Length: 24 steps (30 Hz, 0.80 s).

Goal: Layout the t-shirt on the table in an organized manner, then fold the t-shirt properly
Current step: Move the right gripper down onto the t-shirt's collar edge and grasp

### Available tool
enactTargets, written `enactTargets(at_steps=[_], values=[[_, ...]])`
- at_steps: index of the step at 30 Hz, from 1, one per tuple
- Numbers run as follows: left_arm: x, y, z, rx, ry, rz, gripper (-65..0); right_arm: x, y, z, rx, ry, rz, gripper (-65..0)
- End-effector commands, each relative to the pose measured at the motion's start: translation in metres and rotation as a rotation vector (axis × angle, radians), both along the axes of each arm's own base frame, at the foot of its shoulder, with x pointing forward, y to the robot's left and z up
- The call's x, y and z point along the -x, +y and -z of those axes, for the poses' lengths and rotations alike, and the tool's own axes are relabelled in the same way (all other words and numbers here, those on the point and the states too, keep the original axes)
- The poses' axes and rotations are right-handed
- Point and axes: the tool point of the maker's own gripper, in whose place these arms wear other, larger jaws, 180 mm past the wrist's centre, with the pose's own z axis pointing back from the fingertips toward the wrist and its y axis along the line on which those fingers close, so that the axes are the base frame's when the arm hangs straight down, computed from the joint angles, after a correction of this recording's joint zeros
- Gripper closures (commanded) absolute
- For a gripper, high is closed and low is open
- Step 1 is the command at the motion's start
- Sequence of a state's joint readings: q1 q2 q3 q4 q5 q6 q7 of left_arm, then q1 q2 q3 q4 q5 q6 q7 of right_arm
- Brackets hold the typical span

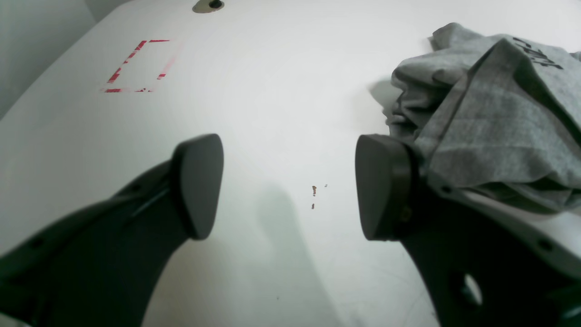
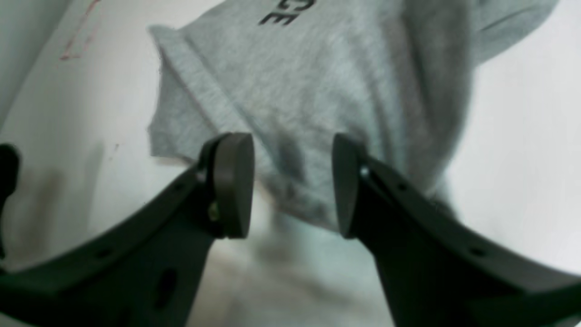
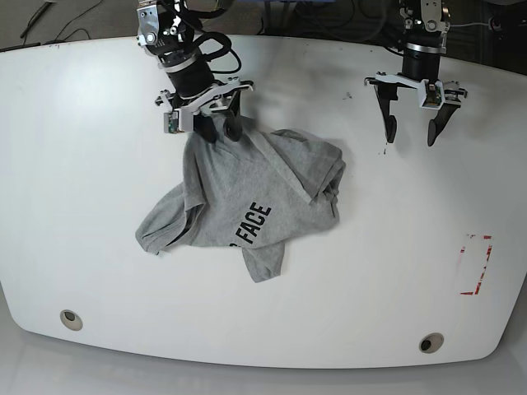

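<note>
The heather-grey t-shirt [image 3: 247, 193] lies crumpled on the white table [image 3: 82, 164], with "FACE" in black near its front edge. My right gripper [image 3: 221, 127] stands at the shirt's far edge. In the right wrist view, that gripper [image 2: 292, 181] is open, and the t-shirt [image 2: 295, 81] has a fold of fabric showing between and beyond its dark pads, which are not closed on it. My left gripper [image 3: 412, 130] hangs open over bare table to the shirt's right. In its own view, the left gripper [image 1: 290, 181] holds nothing and the t-shirt [image 1: 490, 118] is bunched beside one finger.
A red rectangular outline [image 3: 476, 265] marks the table near its right edge and also shows as a red outline [image 1: 138, 66] in the left wrist view. Two round holes [image 3: 70, 318] [image 3: 427, 343] sit along the front edge. Tiny dark specks [image 1: 313, 190] dot the surface under the left gripper.
</note>
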<state>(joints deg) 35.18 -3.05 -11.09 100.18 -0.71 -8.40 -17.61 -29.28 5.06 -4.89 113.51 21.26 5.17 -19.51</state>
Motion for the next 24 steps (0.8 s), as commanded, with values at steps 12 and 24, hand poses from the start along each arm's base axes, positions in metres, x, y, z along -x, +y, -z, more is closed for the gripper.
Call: enactTargets(at_steps=[12,24], values=[[-0.01,0.005,-0.018,-0.027,-0.068,0.014,-42.7,-0.01,-0.035,-0.007,0.105,-0.045,0.016,-27.3],[-0.01,0.005,-0.019,-0.027,-0.07,0.014,-42.7,-0.013,-0.058,-0.002,0.141,-0.029,0.087,-27.3]])
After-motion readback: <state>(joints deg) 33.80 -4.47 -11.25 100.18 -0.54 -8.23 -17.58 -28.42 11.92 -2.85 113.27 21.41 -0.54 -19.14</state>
